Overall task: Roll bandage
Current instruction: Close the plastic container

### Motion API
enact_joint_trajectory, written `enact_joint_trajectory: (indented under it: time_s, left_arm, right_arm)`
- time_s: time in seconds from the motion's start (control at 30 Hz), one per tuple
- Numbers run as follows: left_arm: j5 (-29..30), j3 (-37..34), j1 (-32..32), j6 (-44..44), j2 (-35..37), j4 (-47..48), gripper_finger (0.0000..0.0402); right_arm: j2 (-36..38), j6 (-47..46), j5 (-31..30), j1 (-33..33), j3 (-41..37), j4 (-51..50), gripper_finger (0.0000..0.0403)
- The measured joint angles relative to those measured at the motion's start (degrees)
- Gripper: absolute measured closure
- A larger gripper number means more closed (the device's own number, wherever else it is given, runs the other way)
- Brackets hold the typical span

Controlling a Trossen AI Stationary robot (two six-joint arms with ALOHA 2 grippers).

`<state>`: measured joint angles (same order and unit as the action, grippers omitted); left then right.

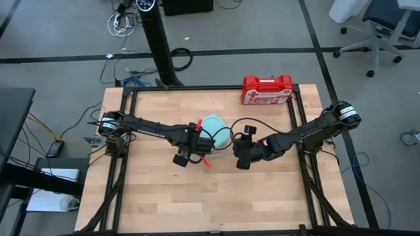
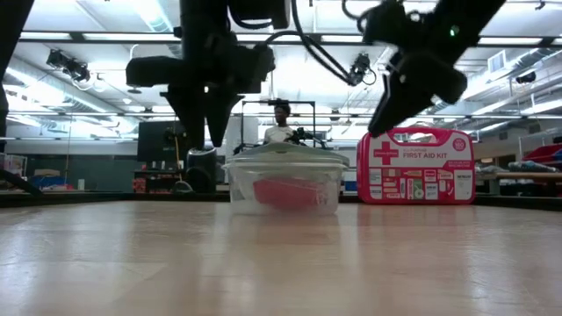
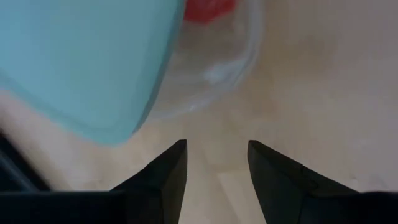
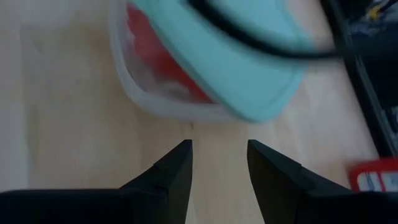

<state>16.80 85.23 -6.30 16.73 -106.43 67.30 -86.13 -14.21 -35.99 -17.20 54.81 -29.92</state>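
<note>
The red bandage [image 4: 163, 62] lies inside a clear plastic container [image 2: 284, 186] at the table's middle, under a pale blue lid [image 1: 216, 126] that sits askew on it. The bandage also shows red through the container's wall in the low view [image 2: 285, 194]. A short red strip [image 1: 207, 161] shows on my left gripper; I cannot tell what it is. My left gripper [image 3: 214, 146] is open and empty above the table, near the container's left side. My right gripper [image 4: 219, 144] is open and empty near its right side.
A hard red first-aid case [image 1: 266, 90] stands upright at the table's far edge, right of middle. Bare wooden tabletop [image 1: 197, 203] lies toward the near edge. A person [image 2: 280, 127] shows in the room behind the table.
</note>
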Motion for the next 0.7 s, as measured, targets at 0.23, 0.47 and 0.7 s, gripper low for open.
enact_joint_trajectory:
  time_s: [0.23, 0.47, 0.7]
  left_arm:
    - [1.51, -0.02, 0.68, -0.57, 0.00, 0.11, 0.0229]
    - [-5.89, -0.04, -0.10, -0.53, 0.00, -4.00, 0.0229]
    - [-5.00, -0.05, -2.40, 2.66, 0.00, -8.10, 0.0229]
  right_arm:
    - [0.00, -0.56, 3.24, 2.87, -3.08, 0.56, 0.0252]
    - [0.00, -0.29, 5.01, 3.39, -3.12, 2.06, 0.0252]
    - [0.00, -0.26, 5.03, 3.35, -3.12, 2.23, 0.0252]
